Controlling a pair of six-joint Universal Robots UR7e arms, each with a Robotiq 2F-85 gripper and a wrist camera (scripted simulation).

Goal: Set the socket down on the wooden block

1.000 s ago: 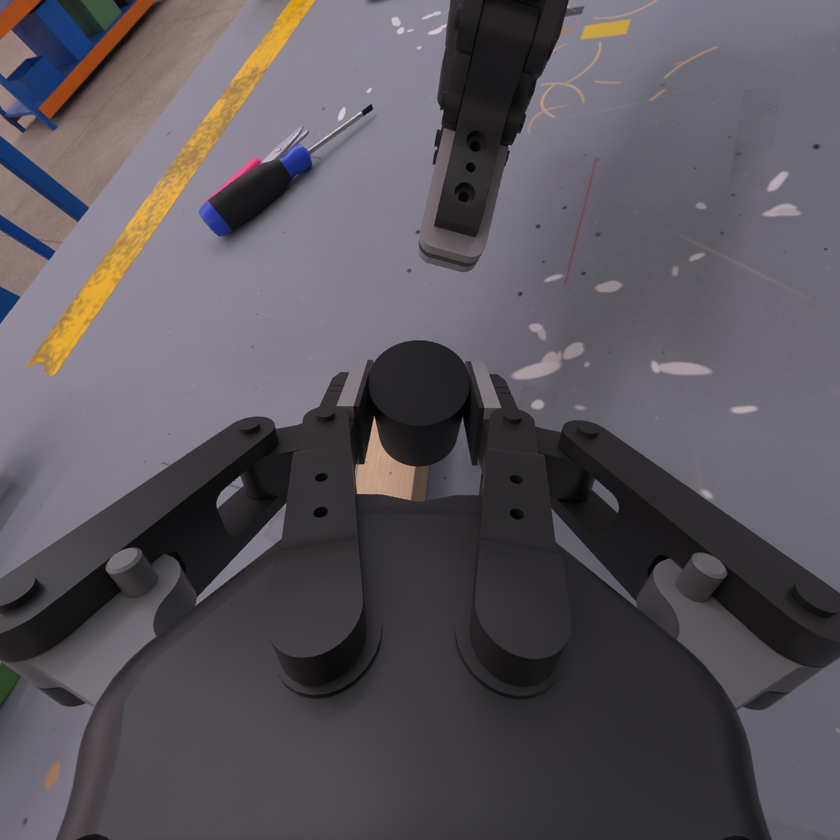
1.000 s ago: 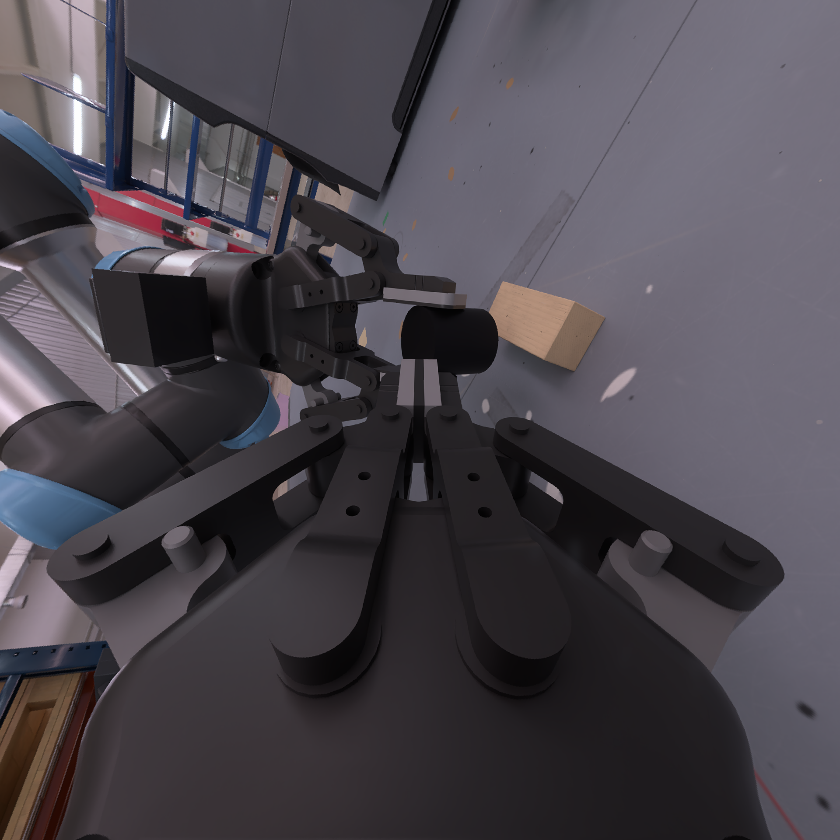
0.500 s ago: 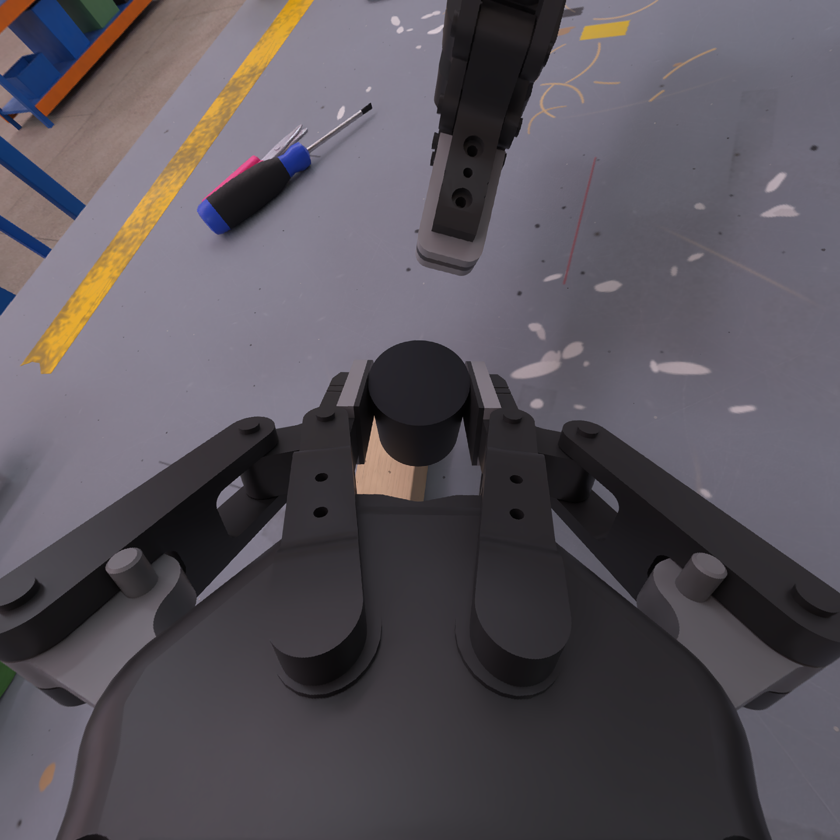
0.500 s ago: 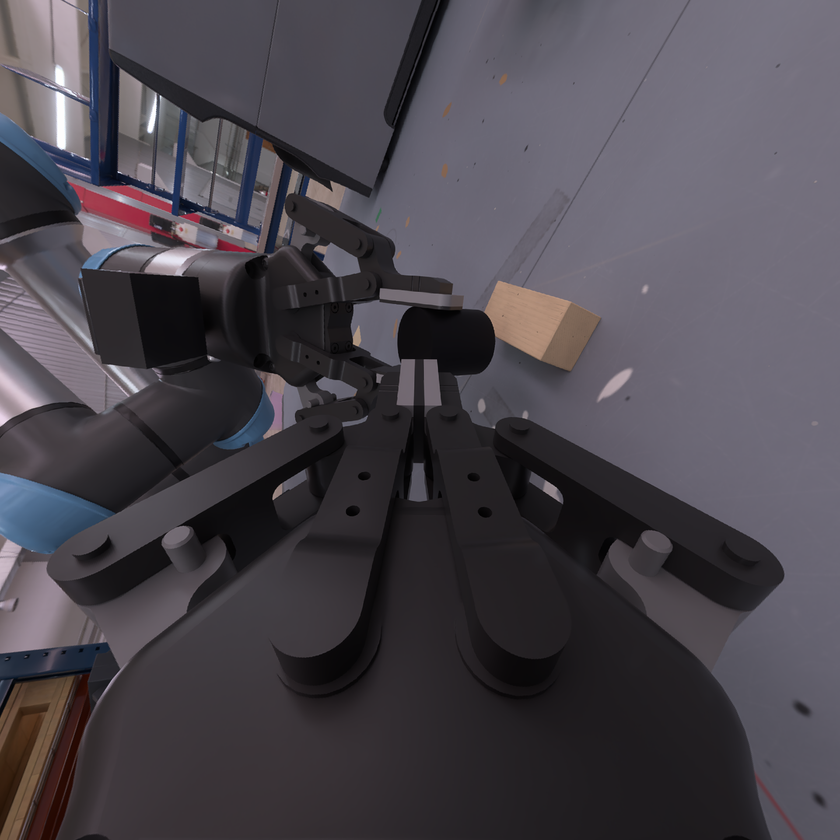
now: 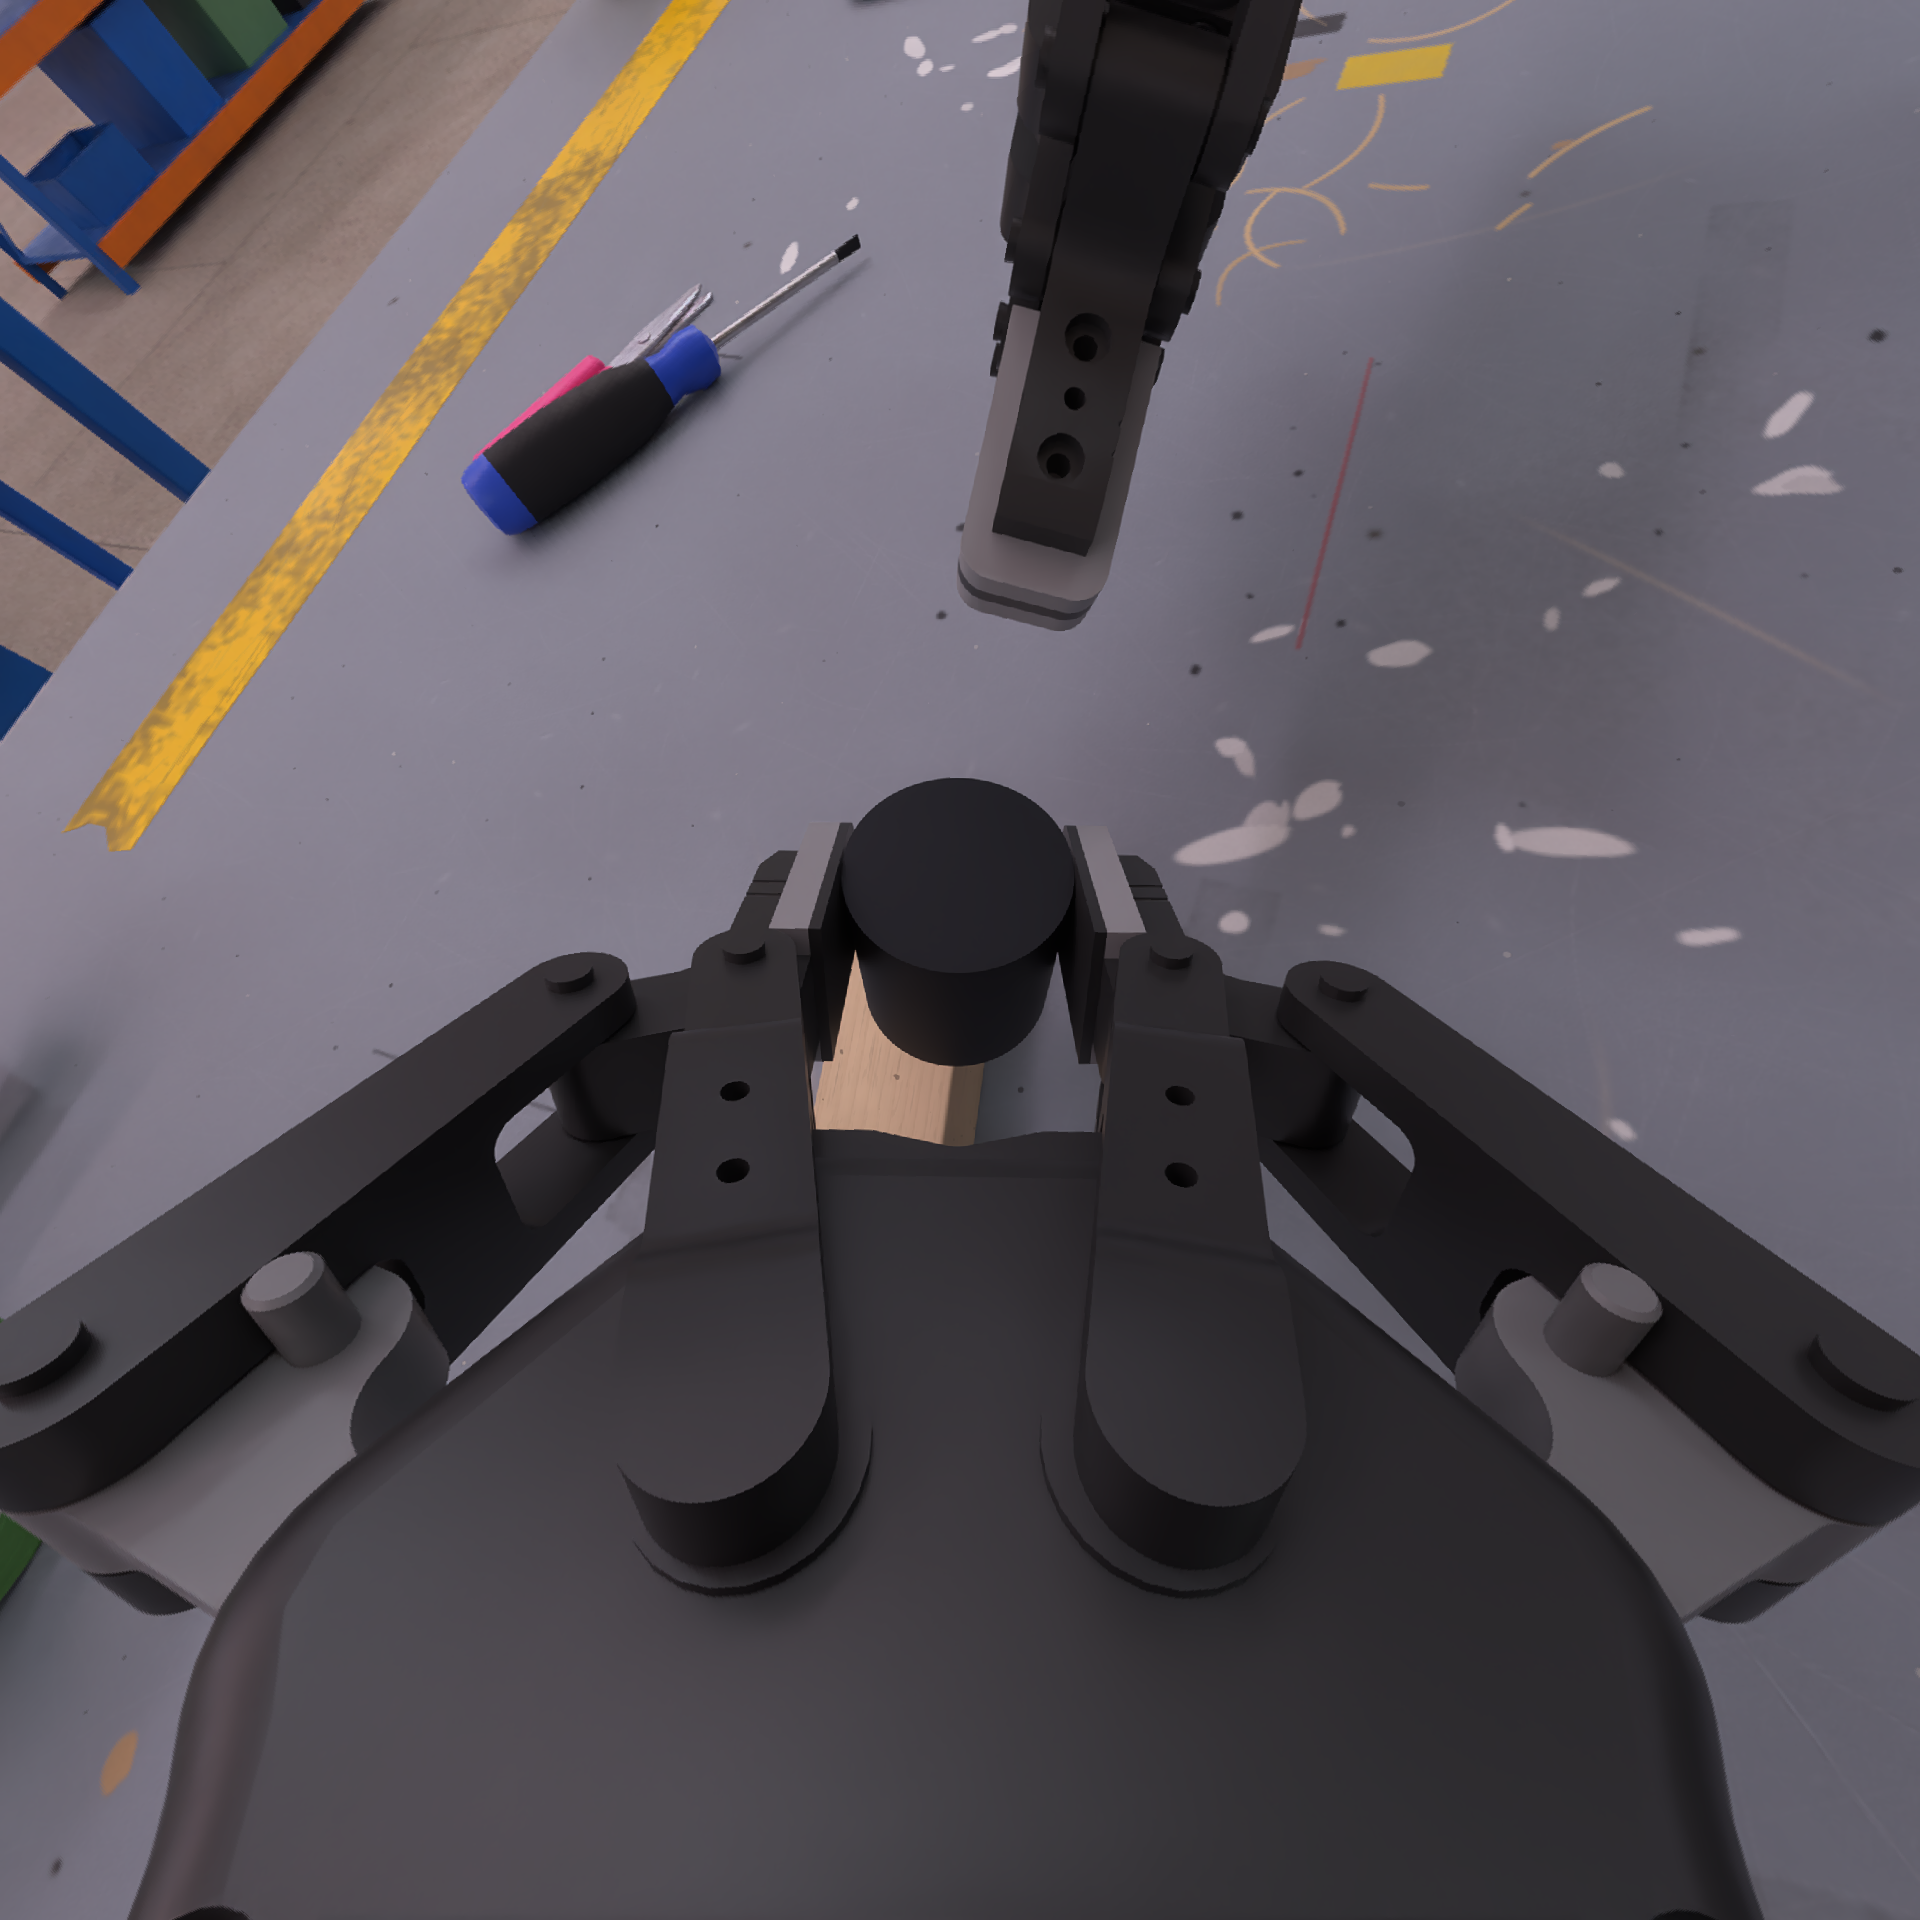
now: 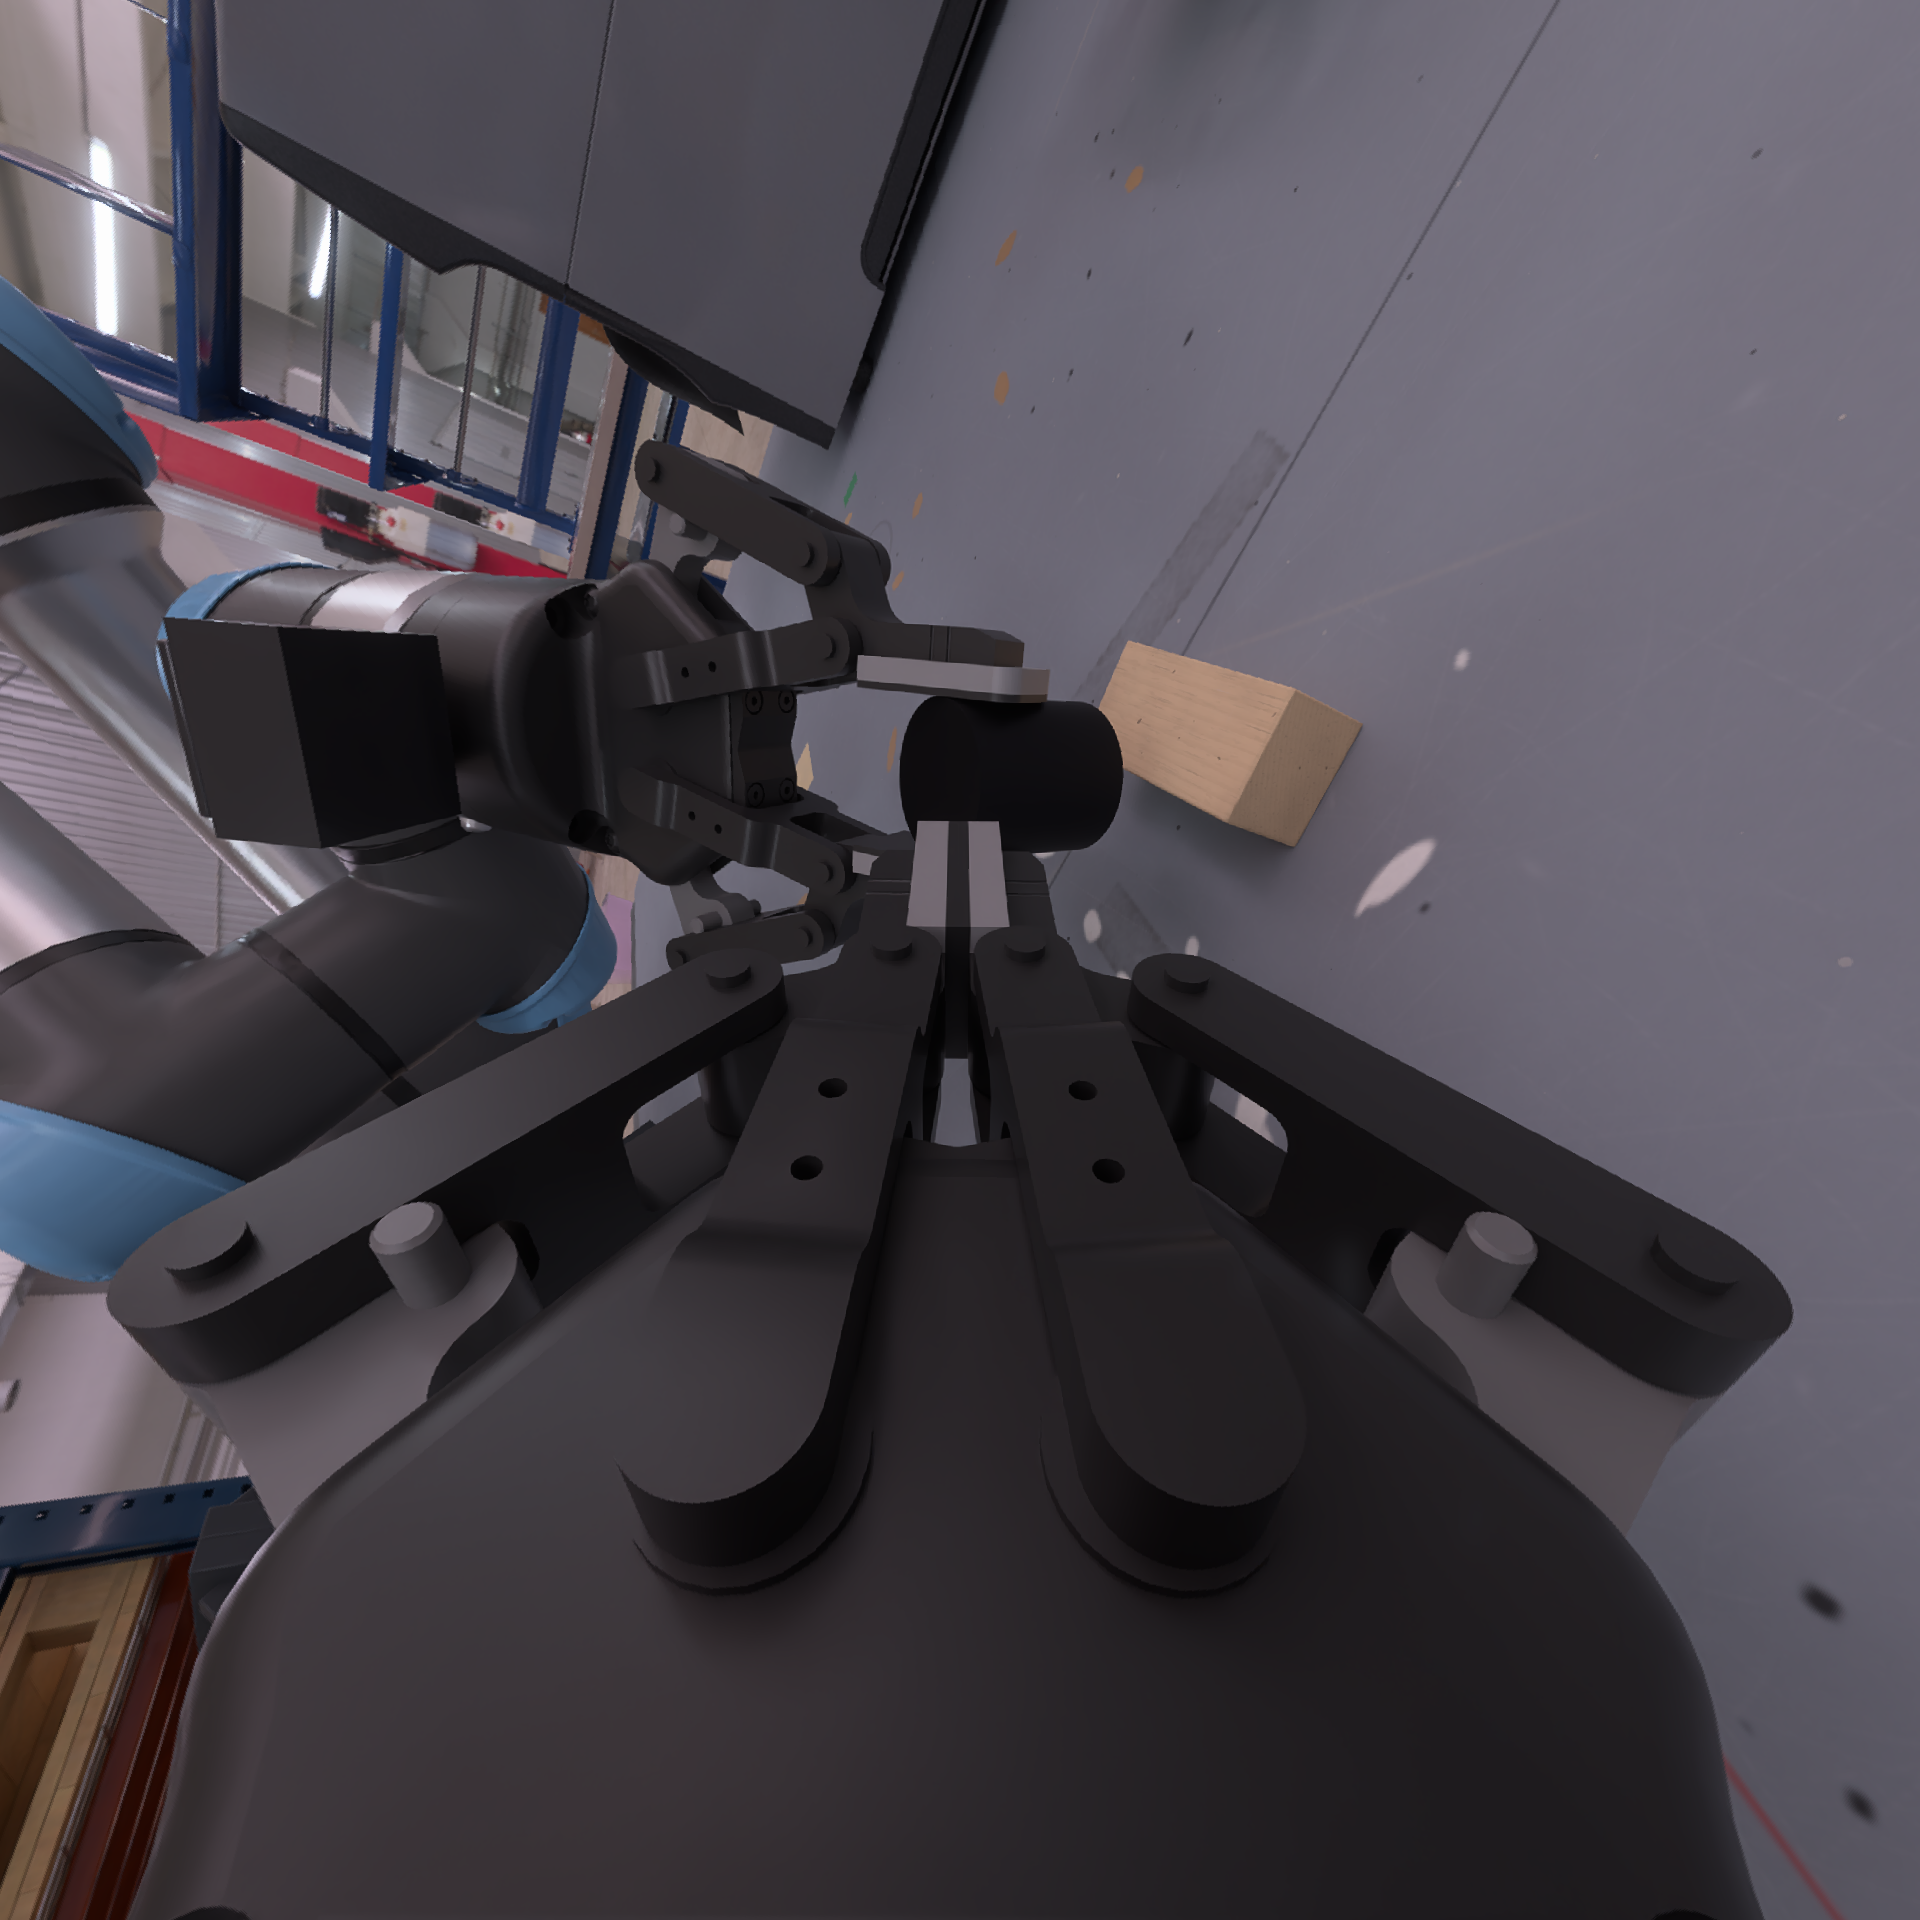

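My left gripper (image 5: 956, 894) is shut on the socket (image 5: 956, 904), a short black cylinder, and holds it in the air above the table. The wooden block (image 5: 894, 1091), pale and rectangular, lies on the grey table just beneath and behind the socket. In the right wrist view the socket (image 6: 1013, 774) hangs a small gap away from the wooden block (image 6: 1231, 732), held by the left gripper (image 6: 977, 748). My right gripper (image 6: 954, 871) is shut and empty, and it also shows in the left wrist view (image 5: 1029, 603) beyond the socket.
A screwdriver (image 5: 603, 426) with a black and blue handle lies on the table at the far left, next to a pink-handled tool (image 5: 551, 400). A yellow tape stripe (image 5: 395, 416) runs along the table's left edge. Blue and orange shelving (image 5: 104, 135) stands beyond it.
The left gripper with the socket holds its place over the block. The right gripper has barely moved.
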